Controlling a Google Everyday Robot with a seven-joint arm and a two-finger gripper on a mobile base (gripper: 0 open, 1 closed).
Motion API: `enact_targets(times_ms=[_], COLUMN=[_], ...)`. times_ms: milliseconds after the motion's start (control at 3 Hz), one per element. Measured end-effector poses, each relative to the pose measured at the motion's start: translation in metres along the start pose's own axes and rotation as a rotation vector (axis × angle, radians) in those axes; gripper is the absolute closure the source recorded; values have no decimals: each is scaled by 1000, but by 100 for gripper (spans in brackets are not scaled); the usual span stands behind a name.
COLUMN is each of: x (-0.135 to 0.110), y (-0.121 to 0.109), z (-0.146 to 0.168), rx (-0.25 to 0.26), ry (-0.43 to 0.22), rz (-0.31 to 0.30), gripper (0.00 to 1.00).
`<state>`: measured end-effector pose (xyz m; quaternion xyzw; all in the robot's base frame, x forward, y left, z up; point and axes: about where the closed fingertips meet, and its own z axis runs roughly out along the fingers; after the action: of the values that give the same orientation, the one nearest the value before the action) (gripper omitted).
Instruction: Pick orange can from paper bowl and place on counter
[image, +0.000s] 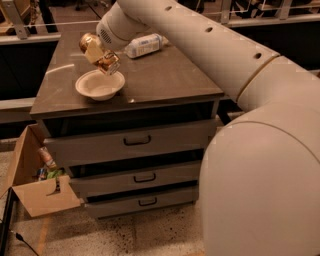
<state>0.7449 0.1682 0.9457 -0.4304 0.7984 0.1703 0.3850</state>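
Observation:
The orange can is held in my gripper, tilted, a little above the paper bowl. The bowl stands empty on the left part of the counter. My gripper is shut on the can, with a pale finger across its side. My white arm reaches in from the right over the counter's back.
A clear plastic bottle with a white label lies on the counter behind the gripper. The cabinet has three drawers with black handles. An open cardboard box with rubbish stands on the floor at the left.

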Motion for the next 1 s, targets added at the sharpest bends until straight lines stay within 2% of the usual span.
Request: enact_targets(times_ms=[333,667,1000], x=[8,43,77], y=[-32,-68,-90], z=[-17,-33,-41], rx=[61,131,154], ry=[15,79,144], rz=[23,86,150], gripper=[100,100,100])
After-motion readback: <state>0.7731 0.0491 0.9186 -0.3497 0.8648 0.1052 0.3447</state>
